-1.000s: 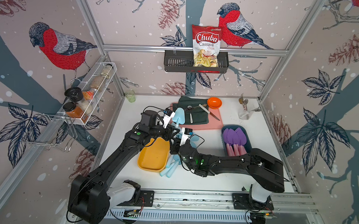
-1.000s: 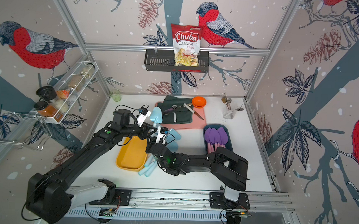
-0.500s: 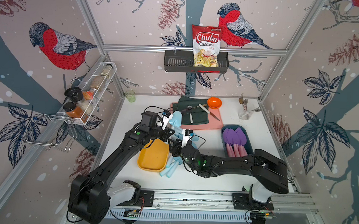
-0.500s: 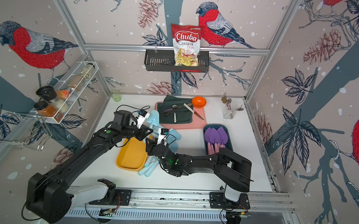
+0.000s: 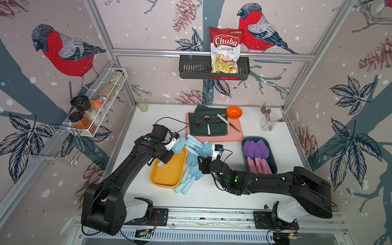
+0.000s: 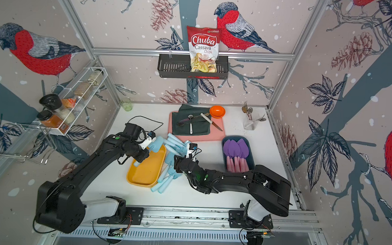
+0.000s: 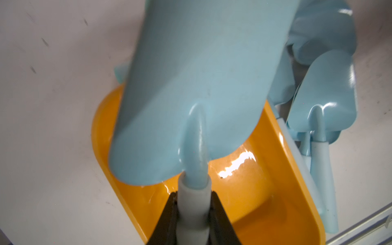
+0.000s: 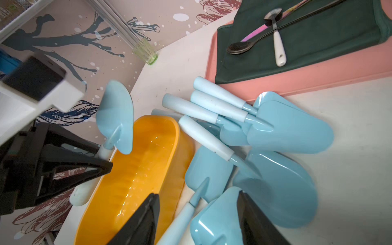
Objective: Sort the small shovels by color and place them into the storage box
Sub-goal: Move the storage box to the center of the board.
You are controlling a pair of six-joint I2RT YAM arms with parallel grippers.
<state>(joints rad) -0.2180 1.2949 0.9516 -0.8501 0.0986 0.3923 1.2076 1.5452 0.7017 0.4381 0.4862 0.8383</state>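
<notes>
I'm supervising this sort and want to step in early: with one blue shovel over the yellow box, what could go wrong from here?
1. The left gripper holds the light blue shovel by its handle, blade reaching past the far end of the yellow box; released so, it may land across the rim.
2. The right gripper, open, hovers over the overlapping blue shovels; it may catch two or scatter them.

1. the left gripper (image 7: 194,204) clamps the pale handle of a light blue shovel (image 7: 201,74), one black jaw on each side.
2. the shovel's broad blade (a ridge runs up it from the handle) hides one end of the orange box (image 7: 269,182).
3. the box's glossy floor catches a bright glare.
4. other blue shovels (image 7: 324,95) lie heaped just beside the box on the white table (image 7: 53,106).
</notes>
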